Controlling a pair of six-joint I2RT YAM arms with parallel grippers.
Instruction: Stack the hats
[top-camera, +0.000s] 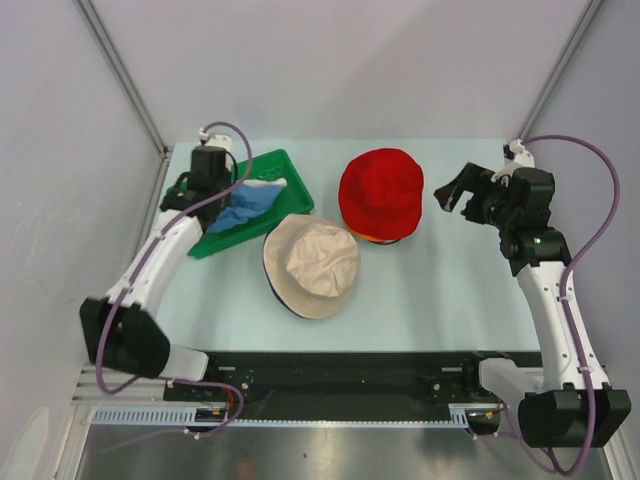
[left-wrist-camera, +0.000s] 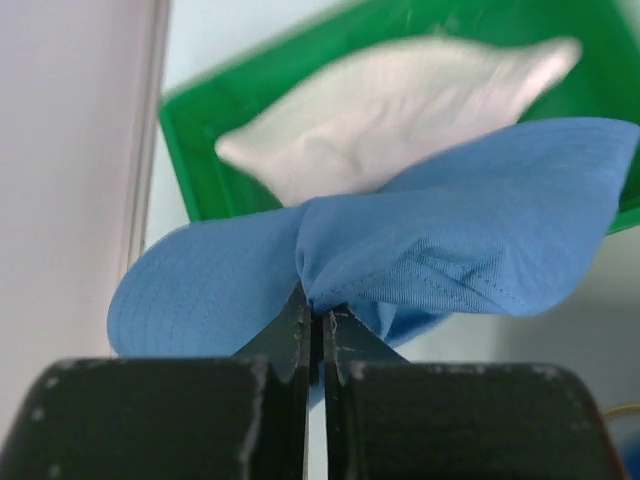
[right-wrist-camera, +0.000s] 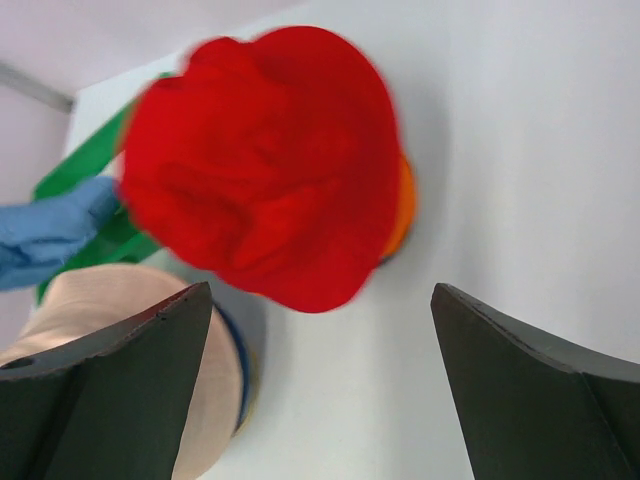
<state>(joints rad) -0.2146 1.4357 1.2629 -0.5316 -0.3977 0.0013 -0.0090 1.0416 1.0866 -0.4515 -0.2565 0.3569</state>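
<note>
The worktop (top-camera: 450, 290) is a pale mint sheet, matte and smooth, boxed in by plain grey-white walls (top-camera: 60, 150) with two aluminium struts (top-camera: 120, 70) slanting up from its far corners. A black rail (top-camera: 340, 365) runs along the near edge, where both arm bases sit.

At 10 o'clock on the worktop lies a green plastic tray (top-camera: 290, 165), turned at an angle. In it is a white hat (left-wrist-camera: 400, 110), crumpled flat, and across it a light blue hat (left-wrist-camera: 450, 220) of fine woven cloth with a stitched brim, bunched into folds. The left gripper (left-wrist-camera: 318, 325) has its fingers pressed together on a fold of that light blue hat, the cloth fanning out to both sides. Whether the hat hangs clear of the tray cannot be told.

Near the centre sits a beige hat (top-camera: 315, 265), crown up and softly creased, on top of a navy hat (top-camera: 285, 300) that shows only as a dark rim along its 7 o'clock edge. At 1 o'clock from it, close by, a red hat (top-camera: 380, 192) sits crown up over an orange hat (right-wrist-camera: 402, 205), of which only a sliver peeks out.

The right gripper (top-camera: 455, 195) hovers at 3 o'clock of the red hat, apart from it — fingers spread wide, nothing between them.
</note>
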